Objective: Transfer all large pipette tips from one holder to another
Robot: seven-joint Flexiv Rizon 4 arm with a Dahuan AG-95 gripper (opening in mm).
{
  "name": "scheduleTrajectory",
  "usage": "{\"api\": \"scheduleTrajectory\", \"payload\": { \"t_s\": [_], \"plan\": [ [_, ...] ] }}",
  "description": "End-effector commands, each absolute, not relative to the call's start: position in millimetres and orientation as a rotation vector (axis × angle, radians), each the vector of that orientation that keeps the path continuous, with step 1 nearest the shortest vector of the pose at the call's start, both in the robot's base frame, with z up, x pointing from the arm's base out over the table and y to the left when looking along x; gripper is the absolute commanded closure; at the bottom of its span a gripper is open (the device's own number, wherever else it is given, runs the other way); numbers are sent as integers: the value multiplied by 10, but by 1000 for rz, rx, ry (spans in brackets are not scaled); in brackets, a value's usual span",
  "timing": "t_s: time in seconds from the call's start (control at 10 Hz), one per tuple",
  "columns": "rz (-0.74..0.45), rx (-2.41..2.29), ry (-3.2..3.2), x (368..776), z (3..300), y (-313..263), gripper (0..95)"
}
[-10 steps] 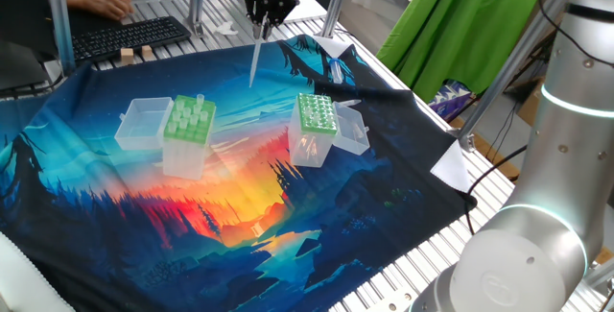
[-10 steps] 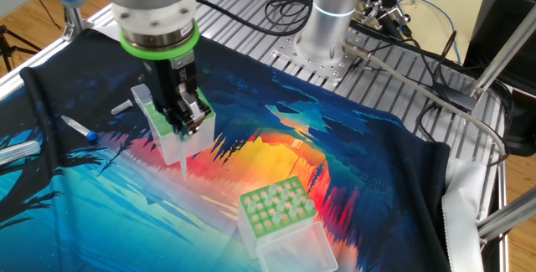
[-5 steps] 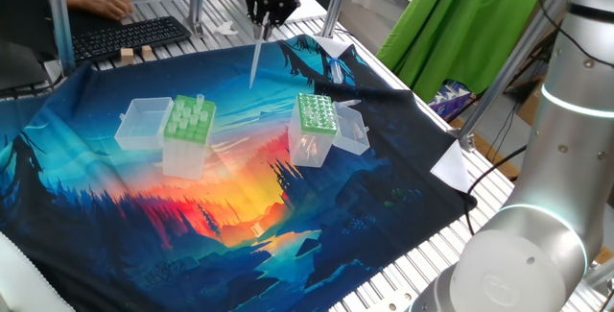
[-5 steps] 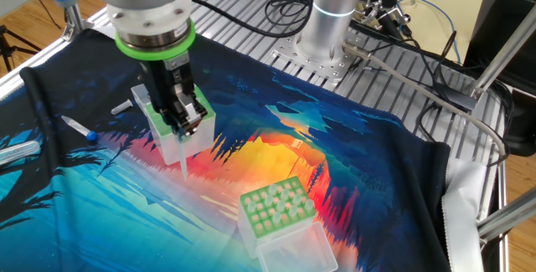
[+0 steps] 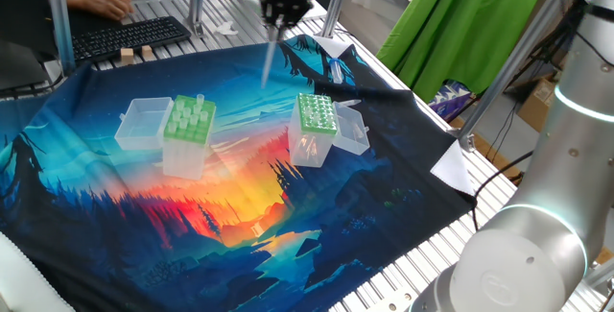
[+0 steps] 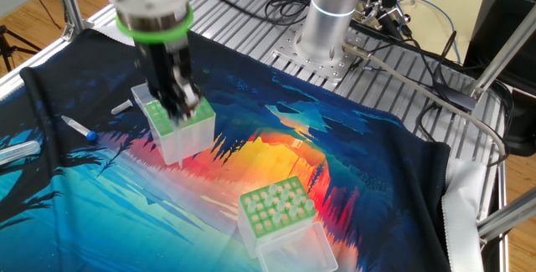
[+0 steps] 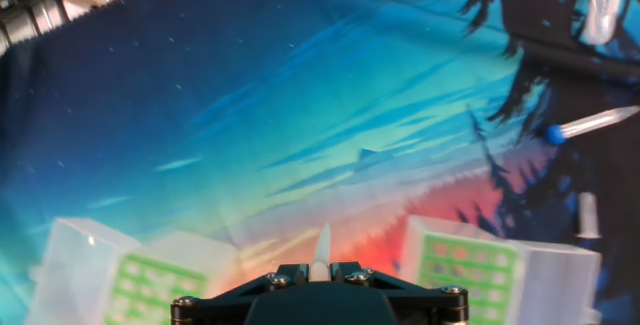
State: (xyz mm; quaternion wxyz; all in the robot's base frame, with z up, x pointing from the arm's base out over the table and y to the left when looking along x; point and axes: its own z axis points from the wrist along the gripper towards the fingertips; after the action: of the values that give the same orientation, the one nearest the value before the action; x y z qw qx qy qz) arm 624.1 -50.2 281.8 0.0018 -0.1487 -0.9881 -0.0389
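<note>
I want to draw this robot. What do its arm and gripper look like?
The arm is made of fat, round silver-grey tubes with pale glowing rings at the joints. A bright green band circles the wrist above the gripper, which is small, black and boxy, with silver screws.

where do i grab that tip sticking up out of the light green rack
Probably its top end, coming from straight above. The raised tip stands upright in the light-green rack, and only that end is clear of the plate, with the rest down in its hole. Jaws closing across it should lift it straight out.
</note>
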Motion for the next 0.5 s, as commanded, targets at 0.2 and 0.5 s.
{"api": "scheduleTrajectory", "payload": {
  "t_s": [0.2, 0.5],
  "plan": [
    [-136, -385, -3094, 5889, 3035, -885, 950],
    [-125, -372, -3093, 5558, 3153, -1061, 950]
  ]
}}
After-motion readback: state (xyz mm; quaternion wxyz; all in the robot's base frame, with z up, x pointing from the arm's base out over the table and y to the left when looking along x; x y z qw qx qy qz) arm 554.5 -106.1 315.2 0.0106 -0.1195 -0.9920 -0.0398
